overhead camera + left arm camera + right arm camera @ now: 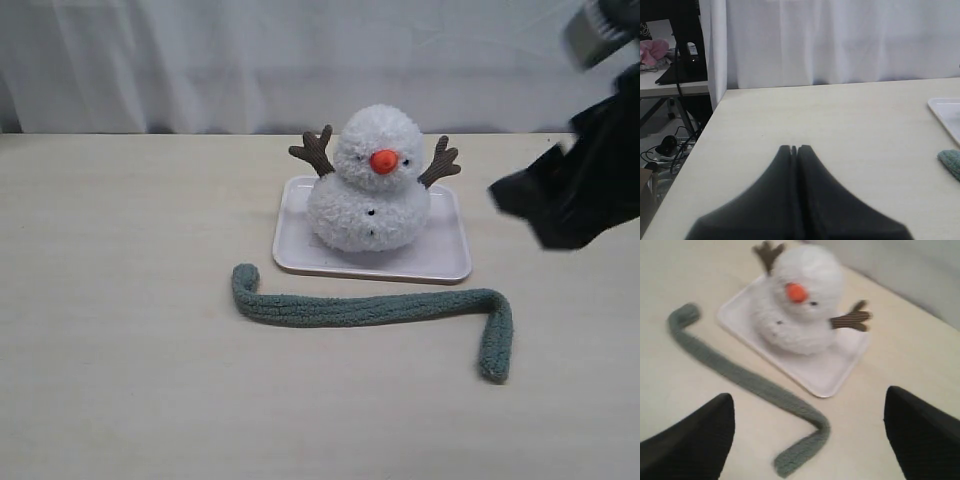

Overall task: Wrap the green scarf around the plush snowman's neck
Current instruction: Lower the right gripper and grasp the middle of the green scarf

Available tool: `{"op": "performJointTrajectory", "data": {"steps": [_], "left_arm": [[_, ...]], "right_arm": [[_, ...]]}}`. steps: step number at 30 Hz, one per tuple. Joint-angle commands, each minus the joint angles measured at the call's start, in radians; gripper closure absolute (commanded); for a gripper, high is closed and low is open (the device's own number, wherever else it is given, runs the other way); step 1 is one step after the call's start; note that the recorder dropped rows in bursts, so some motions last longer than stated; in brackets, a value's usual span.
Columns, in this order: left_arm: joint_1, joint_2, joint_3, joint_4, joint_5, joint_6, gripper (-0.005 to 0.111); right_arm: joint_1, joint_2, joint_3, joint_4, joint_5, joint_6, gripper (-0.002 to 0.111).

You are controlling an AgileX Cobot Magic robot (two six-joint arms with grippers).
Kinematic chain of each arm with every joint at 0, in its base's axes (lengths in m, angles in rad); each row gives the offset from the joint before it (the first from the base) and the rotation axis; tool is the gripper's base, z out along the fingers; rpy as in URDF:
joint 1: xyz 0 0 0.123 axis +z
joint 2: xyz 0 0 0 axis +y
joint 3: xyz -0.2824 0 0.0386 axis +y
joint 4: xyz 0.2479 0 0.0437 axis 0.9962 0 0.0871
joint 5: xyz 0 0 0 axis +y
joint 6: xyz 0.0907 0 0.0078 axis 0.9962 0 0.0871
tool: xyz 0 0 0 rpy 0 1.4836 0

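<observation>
The plush snowman [368,185] [800,300] sits upright on a pale tray [440,262] [827,375], orange nose facing front, brown twig arms out. Nothing lies in its neck crease [368,178]. The green scarf [370,308] [747,382] lies flat on the table in front of the tray, its right end bent toward the front edge [495,350]. My right gripper [565,200] [807,427] hovers open above the table at the right, above the scarf's bent end, holding nothing. My left gripper [794,148] is shut and empty over bare table; a scarf tip [951,161] shows at that view's edge.
A white curtain [300,60] backs the table. In the left wrist view the table's side edge [695,145] drops to a floor with cables, and a second table with a pink plush [652,50] stands beyond.
</observation>
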State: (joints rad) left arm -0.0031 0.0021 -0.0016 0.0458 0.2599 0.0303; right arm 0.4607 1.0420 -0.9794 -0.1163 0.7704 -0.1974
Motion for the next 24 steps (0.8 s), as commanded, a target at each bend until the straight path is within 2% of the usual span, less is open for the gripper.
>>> {"op": "performJointTrajectory", "data": {"steps": [1, 6, 13, 17, 24], "left_arm": [[-0.004, -0.002, 0.002, -0.007, -0.013, -0.001, 0.107], [-0.004, -0.002, 0.002, -0.007, -0.010, -0.001, 0.107], [-0.004, -0.002, 0.002, -0.007, -0.009, -0.001, 0.107], [-0.004, -0.002, 0.002, -0.007, -0.009, -0.001, 0.107], [-0.004, -0.002, 0.002, -0.007, -0.009, -0.001, 0.107]], "right_arm": [[0.063, 0.134, 0.028, 0.208, -0.019, -0.328, 0.031], [0.110, 0.316, 0.031, 0.170, -0.085, -0.341, 0.031], [0.113, 0.559, -0.029, 0.090, -0.102, -0.331, 0.031], [0.113, 0.660, -0.031, 0.093, -0.180, -0.397, 0.031], [0.113, 0.777, -0.031, -0.088, -0.359, -0.336, 0.031]]}}
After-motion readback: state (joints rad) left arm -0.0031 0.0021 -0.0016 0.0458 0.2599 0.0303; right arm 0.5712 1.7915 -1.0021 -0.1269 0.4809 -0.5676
